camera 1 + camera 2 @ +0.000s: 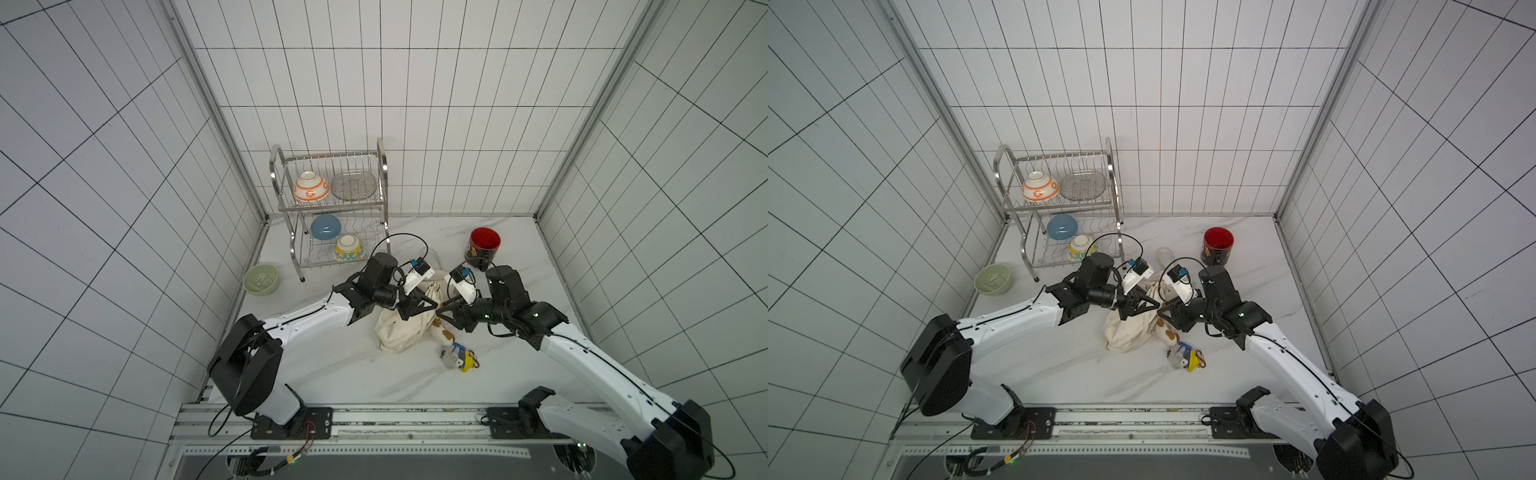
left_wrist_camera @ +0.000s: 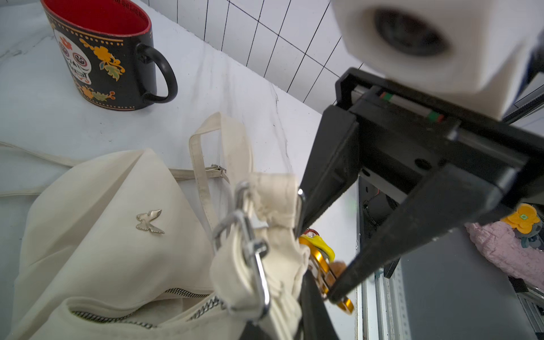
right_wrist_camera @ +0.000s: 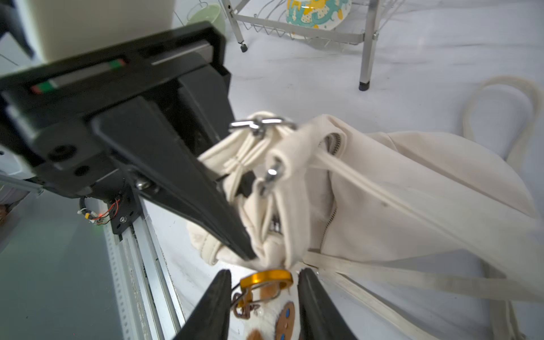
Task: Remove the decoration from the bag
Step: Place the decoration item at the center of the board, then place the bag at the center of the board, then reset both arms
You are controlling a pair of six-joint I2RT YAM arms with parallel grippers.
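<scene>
White marbled counter (image 1: 332, 382) carries: two-tier dish rack (image 1: 332, 203), green bowl (image 1: 260, 279), skull mug (image 1: 484, 247), cream bag (image 1: 401, 332), plush charm (image 1: 459, 357).

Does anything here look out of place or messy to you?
Yes: a crumpled cream bag lies slumped mid-table among crockery, near the mug, with small plush charms beside it. The green bowl sits outside the rack.

This is a robot test cell dressed as a kitchen. White tile-patterned walls (image 1: 395, 83) framed by bare aluminium posts (image 1: 214, 108) box in a marble-look surface (image 1: 345, 370). On it a steel dish rack (image 1: 384, 174) carries bowls (image 1: 311, 187) and a mug (image 1: 482, 249) stands nearby. The left arm (image 1: 307, 318) and right arm (image 1: 582, 353) are mounted on a metal rail (image 1: 415, 417) at the open front.
</scene>
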